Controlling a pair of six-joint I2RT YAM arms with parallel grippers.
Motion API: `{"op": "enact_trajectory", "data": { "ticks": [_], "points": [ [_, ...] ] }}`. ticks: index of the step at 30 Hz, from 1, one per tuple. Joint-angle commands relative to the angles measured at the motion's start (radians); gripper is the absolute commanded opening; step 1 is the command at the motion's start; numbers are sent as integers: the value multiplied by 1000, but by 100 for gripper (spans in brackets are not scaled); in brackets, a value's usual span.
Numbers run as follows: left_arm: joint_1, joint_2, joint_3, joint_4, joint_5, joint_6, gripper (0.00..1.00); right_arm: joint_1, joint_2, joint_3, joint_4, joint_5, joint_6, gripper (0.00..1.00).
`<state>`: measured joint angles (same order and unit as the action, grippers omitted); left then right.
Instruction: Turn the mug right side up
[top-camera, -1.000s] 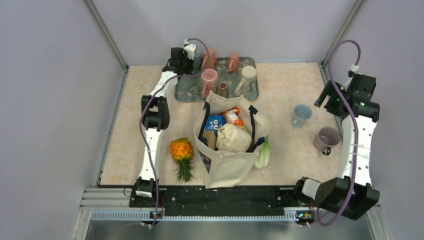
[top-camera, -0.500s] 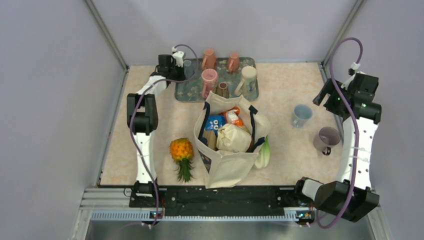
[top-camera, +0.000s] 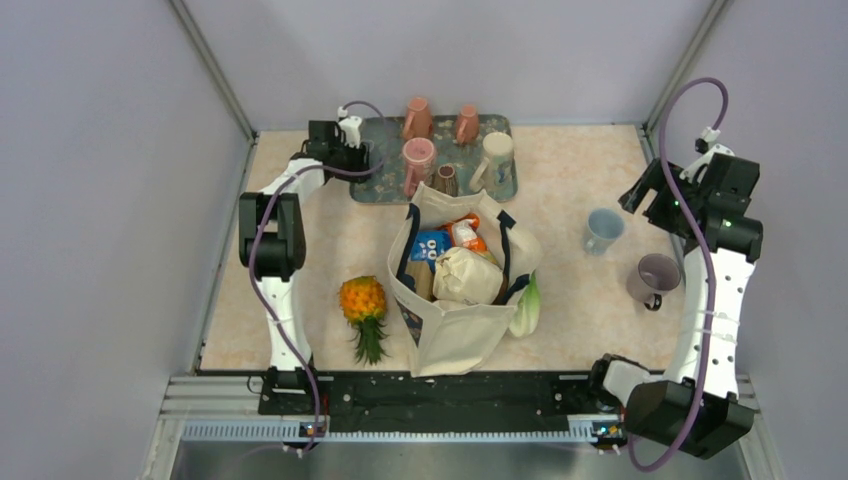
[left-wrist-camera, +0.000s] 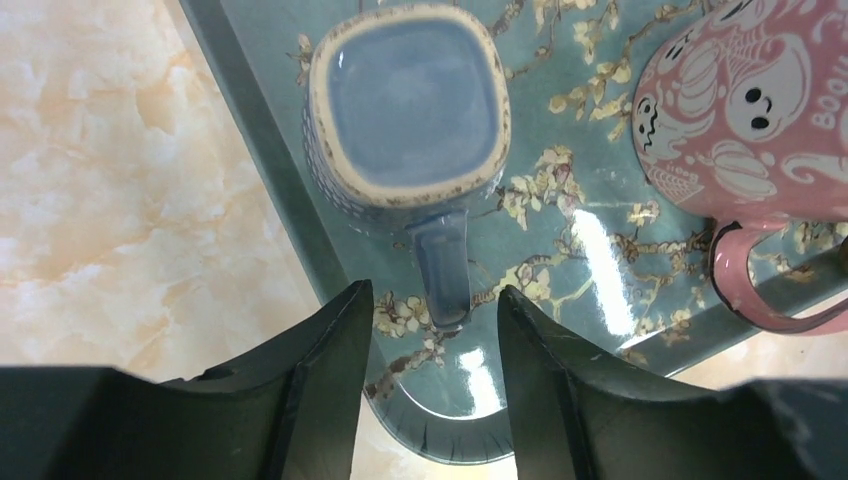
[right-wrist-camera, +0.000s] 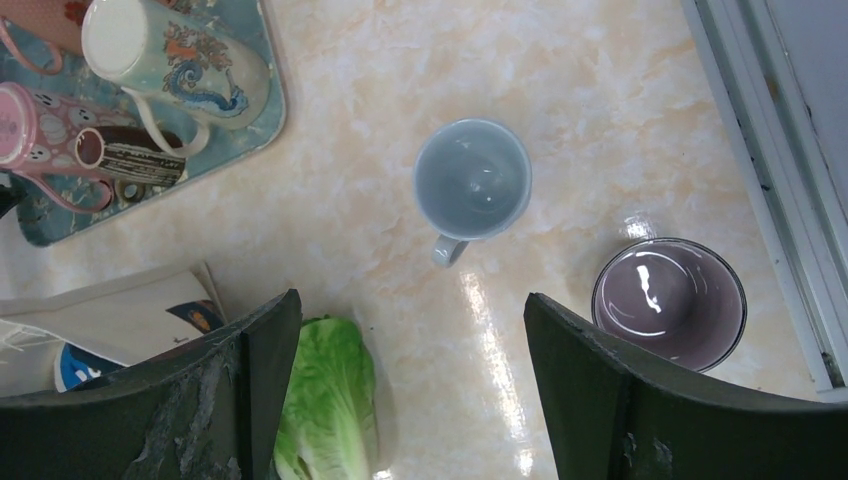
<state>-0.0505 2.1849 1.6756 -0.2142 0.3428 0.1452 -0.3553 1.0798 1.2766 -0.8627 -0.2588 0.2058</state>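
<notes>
Overhead, marbled beige tabletop (top-camera: 580, 170), lilac walls (top-camera: 450, 50), left gripper (left-wrist-camera: 435, 300) part-open astride handle of blue mug (left-wrist-camera: 410, 100), right gripper (right-wrist-camera: 410, 300) wide, empty.

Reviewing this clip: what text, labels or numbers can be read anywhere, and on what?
"BOO" then a partial letter, cut off at the frame edge: pink ghost mug, left wrist view.
Blue snack bag in the tote bag: white print, too blurred to read.
Brown mug, its label: too small to read.

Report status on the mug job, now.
Left tool open, straddling handle of blue square ceramic mug, no contact. Mug stands on teal floral tray. Right tool open, empty. Pink ghost-print mug close beside.
</notes>
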Motion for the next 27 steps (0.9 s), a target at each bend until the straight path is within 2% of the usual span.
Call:
{"op": "enact_trajectory", "data": {
  "ticks": [1,5,11,12,14,15,19,24,27],
  "points": [
    [-3,29,111,-23,-7,13,55,5,-26,-3,24,-33,9,82],
    [-5,89,208,-79,-27,10,45,5,-34,2,16,-32,2,82],
    [-8,99,219,-135,-33,46,24,6,-35,10,16,-29,0,82],
    [-8,99,219,-141,-32,51,20,5,-33,10,17,-30,5,82],
    [-7,97,218,-151,-29,53,4,5,-31,8,22,-41,13,82],
    [-6,93,220,-155,-20,47,0,5,-28,6,26,-53,17,82],
    [-3,43,215,-160,43,-32,0,4,-22,6,35,-98,43,82],
    [2,-37,180,-132,55,-175,0,10,-37,2,75,-189,117,82],
    [13,-76,176,-134,65,-245,0,68,-51,-3,117,-203,173,82]
  ]
}}
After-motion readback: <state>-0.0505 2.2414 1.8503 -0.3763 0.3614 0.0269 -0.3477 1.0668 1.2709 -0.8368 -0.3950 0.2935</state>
